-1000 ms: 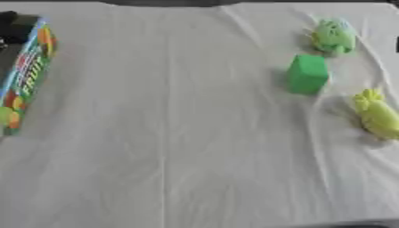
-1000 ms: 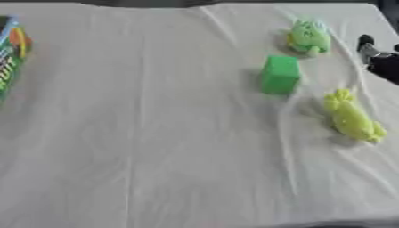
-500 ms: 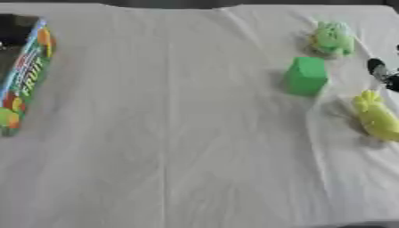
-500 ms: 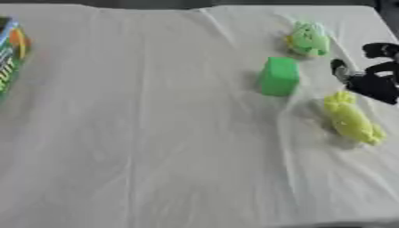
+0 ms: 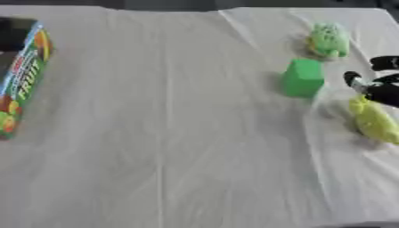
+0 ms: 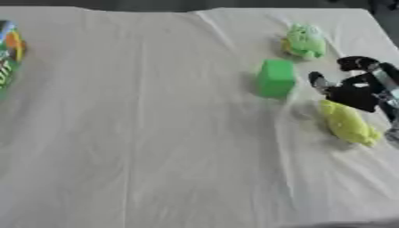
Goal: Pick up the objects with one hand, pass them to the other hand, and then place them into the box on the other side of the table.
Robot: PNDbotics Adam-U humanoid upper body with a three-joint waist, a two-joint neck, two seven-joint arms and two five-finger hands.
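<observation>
Three green things lie on the right half of the white cloth (image 5: 171,133): a light green frog-like soft toy (image 6: 305,41) farthest back, a green block (image 6: 276,78) nearer the middle, a yellow-green soft toy (image 6: 348,123) closest. Right hand (image 6: 357,90) comes in from the right edge between block and yellow-green toy, just above the toy, fingers spread, holding nothing. Colourful printed box (image 5: 22,73) sits at the far left edge. Left hand out of view.
</observation>
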